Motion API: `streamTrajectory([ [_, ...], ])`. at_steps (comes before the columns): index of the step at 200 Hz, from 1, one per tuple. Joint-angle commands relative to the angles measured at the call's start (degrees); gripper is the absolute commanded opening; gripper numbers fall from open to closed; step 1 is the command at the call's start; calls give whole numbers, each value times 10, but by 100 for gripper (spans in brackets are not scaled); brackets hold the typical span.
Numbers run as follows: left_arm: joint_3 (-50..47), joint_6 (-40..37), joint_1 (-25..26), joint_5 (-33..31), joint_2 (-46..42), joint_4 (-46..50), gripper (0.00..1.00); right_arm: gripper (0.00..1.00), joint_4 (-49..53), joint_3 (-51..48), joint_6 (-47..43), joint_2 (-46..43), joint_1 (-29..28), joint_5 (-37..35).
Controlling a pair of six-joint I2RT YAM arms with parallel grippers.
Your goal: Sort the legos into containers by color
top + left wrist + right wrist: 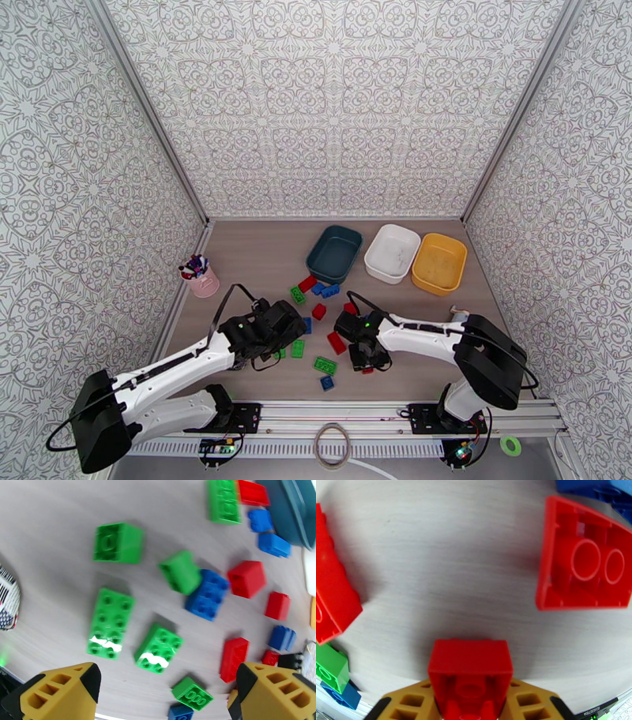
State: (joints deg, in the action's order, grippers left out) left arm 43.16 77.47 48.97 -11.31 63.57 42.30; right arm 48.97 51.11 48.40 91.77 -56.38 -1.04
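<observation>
1. My right tool (470, 701) is clamped on a small red lego (470, 667). The right wrist view has it pinched between my yellow fingers (407, 705), hollow underside to the lens, low over the grey desk (446, 559). Whether it touches the desk, I can't tell.
2. Same view: a bigger red brick (584, 563) lies upside down, up to the right. Another red one (331, 594) sits at the left edge, with a green brick (330, 669) below it.
3. From above, my wrist covers that pinch; there the right tool (351, 325) reads as a dark block at the right of the pile.
4. My left tool (166, 677) is spread wide, hovering over the loose legos (180, 571). A long green lego (110, 624) is nearest, a blue lego (206, 594) further out.
5. The left wrist view also catches the teal bin (288, 511) in the top right corner and a printed pouch (8, 598) at the left edge.
6. The top view lays out the row: teal bin (335, 253), white bin (393, 253), yellow bin (439, 263), all beyond the pile, with a pink cup of pens (201, 278) off to the left.
7. Pose: my left arm (174, 371) stretches diagonally from the near-left base to the pile. My right arm (426, 335) bends at the elbow far right, and its forearm runs left. The two tools sit near each other, on either side of the pile.
</observation>
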Motion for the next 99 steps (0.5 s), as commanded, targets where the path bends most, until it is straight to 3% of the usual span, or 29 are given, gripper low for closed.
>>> streamTrajectory([
  [1, 12, -61, -7, 41, 5, -41, 96, 37, 26, 19, 15, -33, -6, -31],
  [28, 11, -94, -41, 102, 21, -60, 90, 37, 53, 48, 14, -56, -4, -62],
  [55, 40, -130, -53, 92, 24, -70, 90, 39, 67, 95, -8, -75, 21, -78],
  [99, 123, -208, -99, 140, 94, -112, 89, 39, 83, 180, -61, -83, 148, -68],
])
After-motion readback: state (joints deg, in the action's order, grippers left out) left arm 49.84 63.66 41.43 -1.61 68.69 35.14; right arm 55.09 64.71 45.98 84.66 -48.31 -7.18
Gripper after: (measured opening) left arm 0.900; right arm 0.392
